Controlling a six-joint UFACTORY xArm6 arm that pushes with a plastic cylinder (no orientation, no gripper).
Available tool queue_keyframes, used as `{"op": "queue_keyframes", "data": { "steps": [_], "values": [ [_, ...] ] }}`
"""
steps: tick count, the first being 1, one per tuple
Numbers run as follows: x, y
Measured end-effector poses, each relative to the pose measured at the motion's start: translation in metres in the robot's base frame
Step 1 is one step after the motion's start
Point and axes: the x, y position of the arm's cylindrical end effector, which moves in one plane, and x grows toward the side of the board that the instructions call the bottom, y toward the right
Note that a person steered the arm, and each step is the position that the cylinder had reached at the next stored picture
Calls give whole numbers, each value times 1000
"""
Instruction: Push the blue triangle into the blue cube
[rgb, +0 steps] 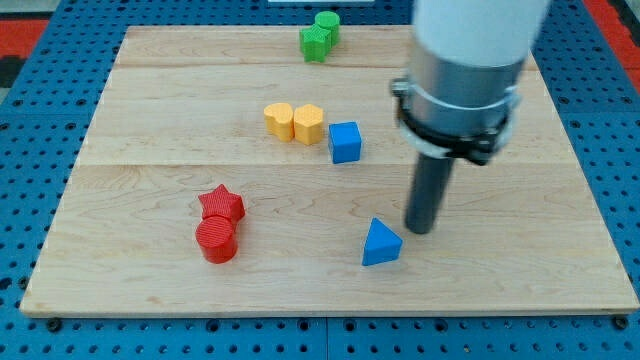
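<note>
My tip (419, 230) has no jaws. It sits just right of the blue triangle (381, 243), low in the frame. Better get under it, then push up toward the blue cube (345, 142) mid-frame.

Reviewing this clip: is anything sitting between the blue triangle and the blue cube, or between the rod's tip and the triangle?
Nothing visible. The board between the blue triangle and the blue cube is bare; the yellow blocks lie to the view's left of the cube. My tip is just right of the triangle, with only a bare gap between.
</note>
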Motion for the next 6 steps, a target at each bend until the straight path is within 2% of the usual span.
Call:
{"op": "queue_keyframes", "data": {
  "steps": [1, 2, 3, 4, 5, 6],
  "values": [
    [49, 15],
    [66, -49],
    [-14, -95],
    [-82, -106],
    [-77, -73],
    [-44, -60]
  ]
}}
